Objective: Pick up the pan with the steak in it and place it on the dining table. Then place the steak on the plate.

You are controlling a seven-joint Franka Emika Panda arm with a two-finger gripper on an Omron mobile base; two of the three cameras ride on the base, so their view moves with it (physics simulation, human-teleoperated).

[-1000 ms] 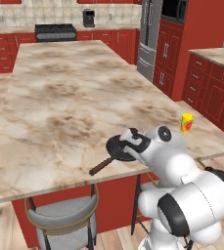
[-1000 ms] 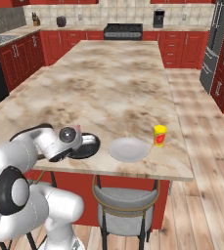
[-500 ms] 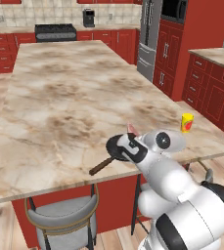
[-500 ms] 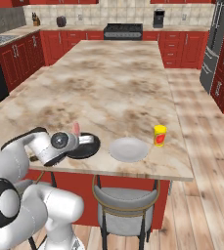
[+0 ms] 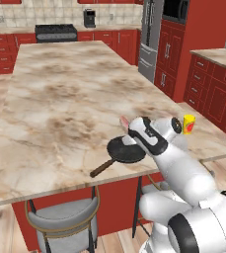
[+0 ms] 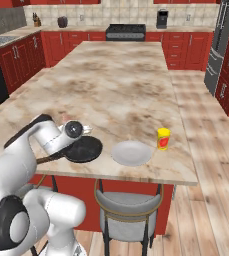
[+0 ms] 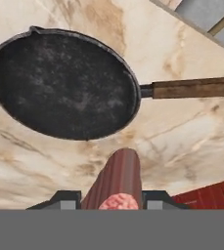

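While clamped on the steak (image 7: 117, 188), the hand (image 7: 112, 199) hangs above the empty pan (image 7: 64, 83) | steak: soft, slick, floppy, gripped edge-on | pan rests on worktop (image 5: 60, 108) | plate (image 6: 131, 153) beside pan, bare.

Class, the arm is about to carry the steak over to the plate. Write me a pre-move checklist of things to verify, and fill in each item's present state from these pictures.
1. Pan is set down on the dining table: ok.
2. Pan is empty, its black inside bare: ok.
3. Steak is held between the fingers of the gripper, lifted above the pan: ok.
4. Plate is bare and lies flat on the table, beside the pan: ok.
5. Yellow container stands apart from the plate, past its far side from the pan: ok.
6. Grip is firm enough to hold for the carry: cannot tell.
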